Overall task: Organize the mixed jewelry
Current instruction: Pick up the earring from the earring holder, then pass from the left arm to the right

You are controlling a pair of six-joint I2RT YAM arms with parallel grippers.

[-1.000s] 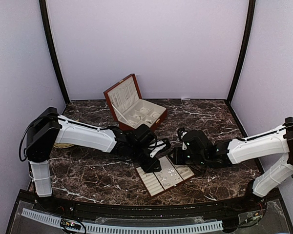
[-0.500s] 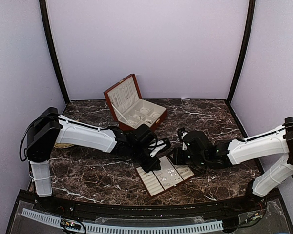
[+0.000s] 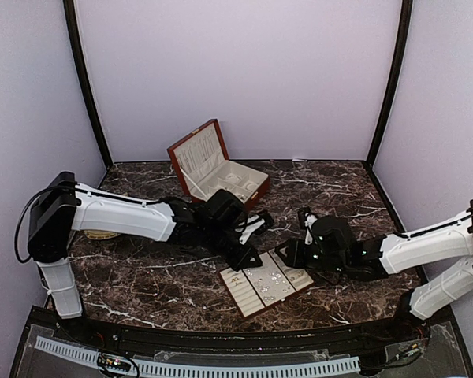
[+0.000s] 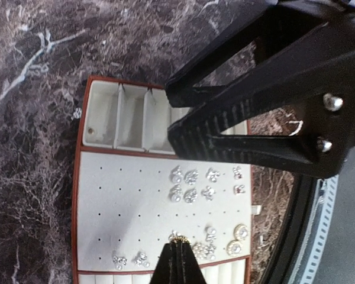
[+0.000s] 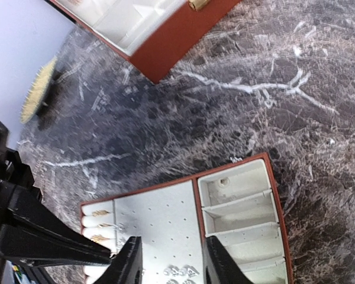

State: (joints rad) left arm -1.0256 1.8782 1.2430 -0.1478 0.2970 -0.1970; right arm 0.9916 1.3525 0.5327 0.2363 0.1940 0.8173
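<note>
The cream slotted tray (image 3: 236, 295) lies at the table's front middle. Tiny silvery jewelry pieces (image 4: 192, 183) sit in pairs on its pegged panel, and also show in the top view (image 3: 272, 279). My left gripper (image 4: 180, 244) is shut over the panel's edge, pinching a tiny gold-and-silver piece (image 4: 181, 238) at its tips; in the top view it (image 3: 251, 258) is at the tray's far left corner. My right gripper (image 5: 173, 244) is open and empty above the panel (image 5: 165, 219), near the compartments (image 5: 239, 207). It (image 3: 290, 253) hovers at the tray's far right.
The red-brown wooden box (image 3: 217, 169) stands open at the back middle, and shows in the right wrist view (image 5: 165, 29). A straw-coloured round object (image 5: 38, 89) lies at the far left. Several gold rings (image 5: 97, 225) sit in the tray's roll slots. The two grippers are close together over the tray.
The right arm has shifted a little to the right, its gripper still about as far from the left one. The left arm's elbow has shifted left; its gripper stays over the tray's corner.
</note>
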